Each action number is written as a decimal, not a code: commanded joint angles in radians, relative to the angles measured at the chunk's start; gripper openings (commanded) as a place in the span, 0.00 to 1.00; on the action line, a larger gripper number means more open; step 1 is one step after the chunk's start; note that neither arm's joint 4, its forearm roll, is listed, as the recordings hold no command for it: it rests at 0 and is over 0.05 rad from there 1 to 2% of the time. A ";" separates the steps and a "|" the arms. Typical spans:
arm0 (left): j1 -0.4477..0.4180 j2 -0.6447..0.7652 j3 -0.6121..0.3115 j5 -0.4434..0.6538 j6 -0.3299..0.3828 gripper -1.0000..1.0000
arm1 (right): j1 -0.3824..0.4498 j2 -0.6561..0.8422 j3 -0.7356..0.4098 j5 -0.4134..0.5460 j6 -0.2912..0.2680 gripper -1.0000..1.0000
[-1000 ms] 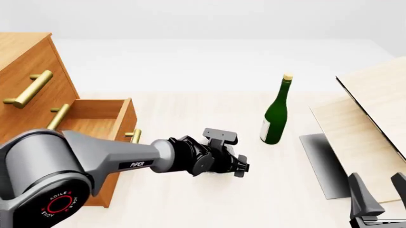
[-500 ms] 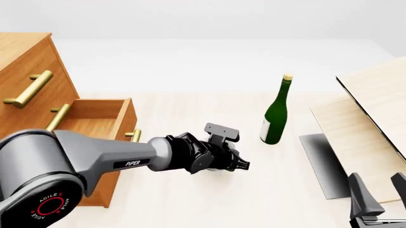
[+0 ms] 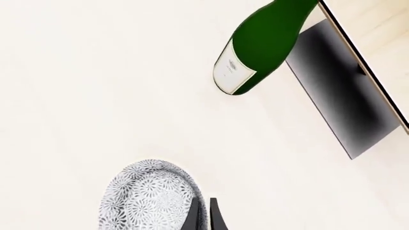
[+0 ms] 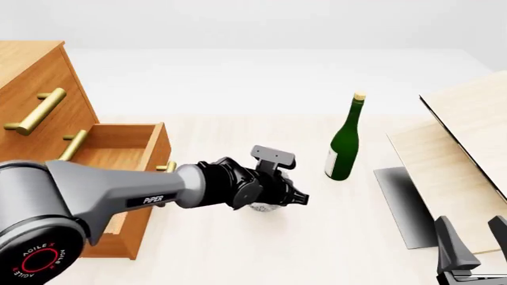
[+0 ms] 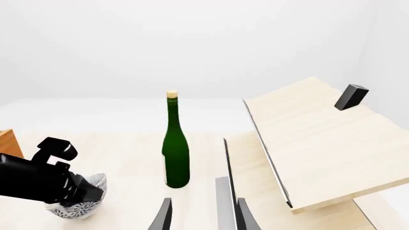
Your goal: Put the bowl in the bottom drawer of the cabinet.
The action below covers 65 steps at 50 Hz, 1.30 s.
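Pinching the bowl's (image 5: 80, 195) rim, the left hand (image 4: 295, 200), narrowly parted, lifts it above the surface (image 4: 237, 249) between the pulled-out bottom drawer (image 4: 119, 155) and green bottle (image 4: 344, 142). Right hand (image 5: 199, 215) hangs parted, holding nothing, beside the pale panel's (image 4: 459, 148) edge.

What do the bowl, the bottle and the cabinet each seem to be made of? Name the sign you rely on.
Bowl: likely glazed ceramic, white-grey with a fine speckled pattern.
Bottle: looks like dark green glass, smooth and glossy, with a pale label and a cork-coloured top.
Cabinet: orange-brown wood by its colour and faint grain; its bar handles look like brass, yellow and shiny.
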 commanded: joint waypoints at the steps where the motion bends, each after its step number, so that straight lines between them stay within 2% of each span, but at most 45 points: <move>1: 0.008 -0.033 -0.004 0.022 0.045 0.00 | 0.000 0.000 0.000 0.000 0.000 1.00; 8: 0.018 -0.069 -0.007 0.039 0.067 0.00 | 0.000 0.000 0.000 0.000 0.000 1.00; 9: 0.049 -0.066 -0.020 0.046 0.087 0.00 | 0.000 0.000 0.000 0.000 0.000 1.00; 26: 0.041 -0.143 0.012 0.054 0.098 0.00 | 0.000 0.000 0.000 0.000 0.000 1.00; 38: 0.059 -0.255 0.020 0.098 0.125 0.00 | 0.000 0.000 0.000 0.000 0.000 1.00; 49: 0.083 -0.340 0.062 0.075 0.127 0.00 | 0.000 0.000 0.000 0.000 0.000 1.00; 65: 0.127 -0.394 0.085 0.066 0.142 0.00 | 0.000 0.000 0.000 0.000 0.000 1.00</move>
